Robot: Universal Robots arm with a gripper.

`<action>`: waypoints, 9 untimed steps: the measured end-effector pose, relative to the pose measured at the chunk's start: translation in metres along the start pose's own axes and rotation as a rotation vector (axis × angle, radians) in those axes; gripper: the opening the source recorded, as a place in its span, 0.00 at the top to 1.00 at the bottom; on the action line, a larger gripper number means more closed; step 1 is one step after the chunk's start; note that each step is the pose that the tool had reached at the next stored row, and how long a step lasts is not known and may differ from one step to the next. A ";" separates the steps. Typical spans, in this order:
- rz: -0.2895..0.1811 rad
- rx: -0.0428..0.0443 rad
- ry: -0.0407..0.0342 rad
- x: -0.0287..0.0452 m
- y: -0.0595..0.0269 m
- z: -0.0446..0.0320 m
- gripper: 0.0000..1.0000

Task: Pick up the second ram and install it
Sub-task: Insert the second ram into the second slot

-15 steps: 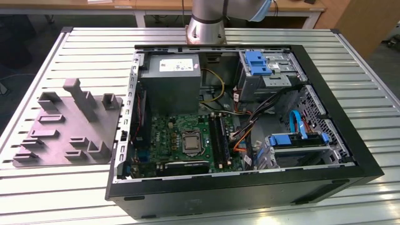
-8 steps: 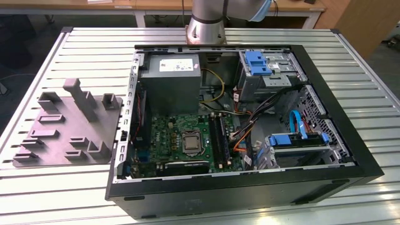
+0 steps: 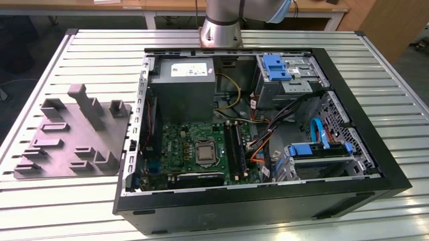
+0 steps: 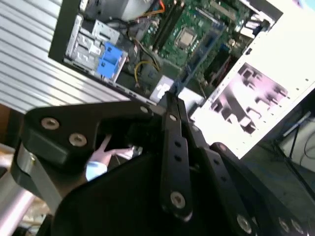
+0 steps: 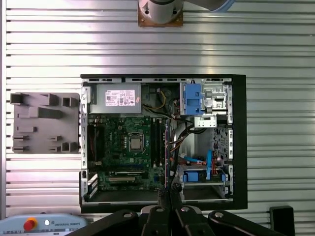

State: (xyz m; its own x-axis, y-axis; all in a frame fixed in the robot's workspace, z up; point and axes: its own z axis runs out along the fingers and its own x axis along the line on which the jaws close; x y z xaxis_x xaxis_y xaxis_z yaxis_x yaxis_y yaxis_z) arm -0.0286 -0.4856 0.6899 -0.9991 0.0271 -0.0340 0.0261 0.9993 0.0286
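My gripper [image 5: 167, 195] hangs high above the open computer case [image 5: 238, 142], its black fingers [image 4: 170, 115] pressed together. A thin ram stick [image 5: 166, 157] sits between them, seen edge-on in the first wrist view and as a long blue-green strip [image 4: 199, 56] in the second wrist view. Below lies the green motherboard [image 3: 201, 145] with its processor socket. The dark memory slots [image 3: 233, 143] run beside the socket, also seen in the first wrist view as slots [image 5: 156, 142]. Whether a stick sits in those slots I cannot tell.
A grey fixture tray [image 3: 67, 135] with raised blocks lies on the slatted table [image 3: 80, 50] at the exterior view's left of the case. Inside the case are a power supply [image 3: 182, 75], a blue drive bracket [image 3: 276, 68] and loose cables [image 3: 264, 135]. The arm's base [image 3: 221, 25] stands behind.
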 end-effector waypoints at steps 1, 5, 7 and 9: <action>0.000 0.0001 0.0001 0.0000 0.0000 0.0000 0.89; 0.000 0.0000 0.0000 0.0002 -0.0002 0.0070 0.89; 0.000 0.0001 0.0000 0.0003 -0.0002 0.0101 0.89; 0.000 0.0001 0.0000 0.0004 -0.0003 0.0114 0.89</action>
State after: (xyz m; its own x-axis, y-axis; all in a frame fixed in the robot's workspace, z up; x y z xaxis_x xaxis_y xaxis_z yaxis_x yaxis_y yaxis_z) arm -0.0286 -0.4855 0.6785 -0.9991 0.0271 -0.0340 0.0261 0.9993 0.0285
